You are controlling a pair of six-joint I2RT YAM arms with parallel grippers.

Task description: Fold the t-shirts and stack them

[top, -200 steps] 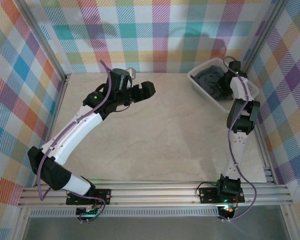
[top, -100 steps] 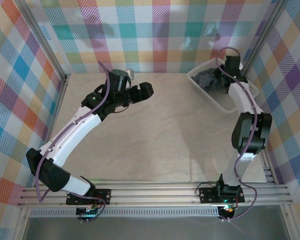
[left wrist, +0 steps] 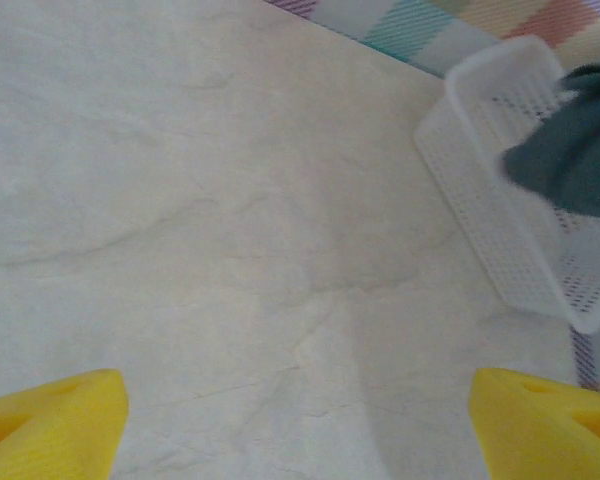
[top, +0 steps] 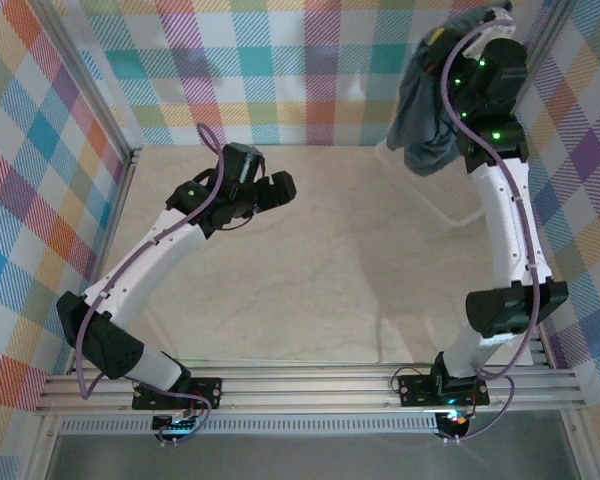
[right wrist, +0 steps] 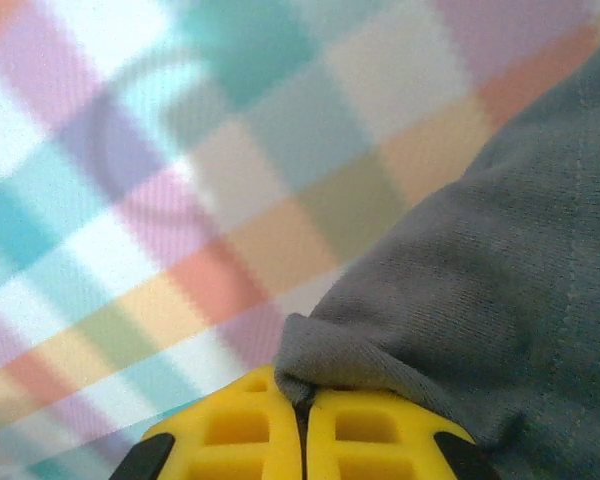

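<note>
A dark slate-grey t-shirt hangs bunched in the air at the back right, above the white mesh basket. My right gripper is raised high and holds the t-shirt by its top. In the right wrist view the yellow fingers are pressed together on a fold of the grey cloth, with the gripper shut on it. My left gripper hovers over the back left of the table. Its fingertips stand wide apart with nothing between them, and the gripper is open. The left wrist view also catches the t-shirt.
The white mesh basket stands at the table's back right corner, next to the checked side wall. Bare marbled tabletop spreads between the two arms. Checked cloth walls close in the back and both sides.
The right arm has risen from the basket and lifted the grey t-shirt out with it, high above the table. The left arm has barely shifted.
</note>
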